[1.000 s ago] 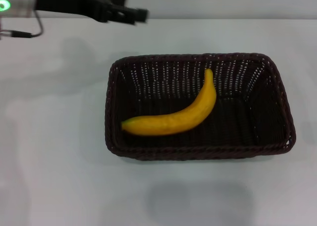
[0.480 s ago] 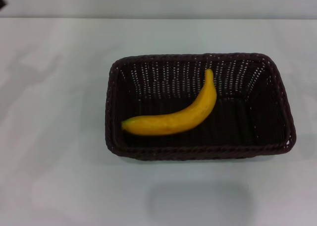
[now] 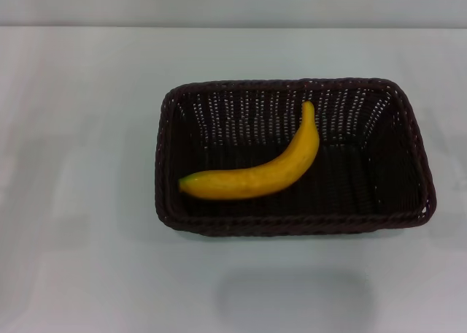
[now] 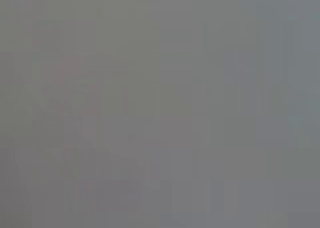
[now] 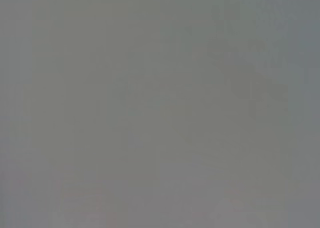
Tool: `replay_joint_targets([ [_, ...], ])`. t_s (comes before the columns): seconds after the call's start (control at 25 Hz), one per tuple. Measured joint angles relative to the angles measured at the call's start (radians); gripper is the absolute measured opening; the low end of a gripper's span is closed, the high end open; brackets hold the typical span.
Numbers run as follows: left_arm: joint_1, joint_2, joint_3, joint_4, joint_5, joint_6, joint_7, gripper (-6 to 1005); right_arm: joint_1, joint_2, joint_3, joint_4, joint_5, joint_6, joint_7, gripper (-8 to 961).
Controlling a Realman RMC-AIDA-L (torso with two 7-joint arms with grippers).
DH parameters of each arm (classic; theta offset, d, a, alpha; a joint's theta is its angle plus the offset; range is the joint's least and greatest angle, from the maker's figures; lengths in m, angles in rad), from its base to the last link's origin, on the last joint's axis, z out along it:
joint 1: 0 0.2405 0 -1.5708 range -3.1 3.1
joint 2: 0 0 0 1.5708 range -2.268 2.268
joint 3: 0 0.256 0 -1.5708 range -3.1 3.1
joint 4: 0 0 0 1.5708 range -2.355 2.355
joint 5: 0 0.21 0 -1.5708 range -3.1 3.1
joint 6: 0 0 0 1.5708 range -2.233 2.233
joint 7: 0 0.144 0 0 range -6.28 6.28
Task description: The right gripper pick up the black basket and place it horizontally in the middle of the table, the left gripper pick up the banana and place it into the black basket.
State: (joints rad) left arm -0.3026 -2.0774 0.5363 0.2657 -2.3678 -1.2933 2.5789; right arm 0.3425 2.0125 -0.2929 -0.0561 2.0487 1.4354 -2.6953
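The black basket [image 3: 292, 223] stands lengthwise across the middle of the white table [image 3: 80, 201] in the head view. The yellow banana [image 3: 255, 174] lies inside it, running from the near left to the far middle, stem end toward the far wall. Neither gripper shows in the head view. The left wrist view and the right wrist view show only plain grey, with no fingers and no object.
The table's far edge [image 3: 233, 26] runs across the top of the head view, with a pale wall behind it. A faint shadow [image 3: 292, 296] lies on the table in front of the basket.
The left arm and its gripper, at the far left a second ago, have drawn out of the head view. The basket and the banana have not moved.
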Motion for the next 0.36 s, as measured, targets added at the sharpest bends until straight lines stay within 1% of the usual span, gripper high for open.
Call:
replay_joint_targets([
  [0.16,0.000,-0.004,-0.003,-0.047,-0.080,-0.013,0.053,866,0.002,0.000,-0.001,-0.005,0.000,-0.024,0.005,869],
  [0.36,-0.010,-0.004,-0.002,-0.071,-0.096,-0.044,0.088,866,0.006,-0.004,-0.012,-0.014,-0.003,-0.049,0.010,869],
])
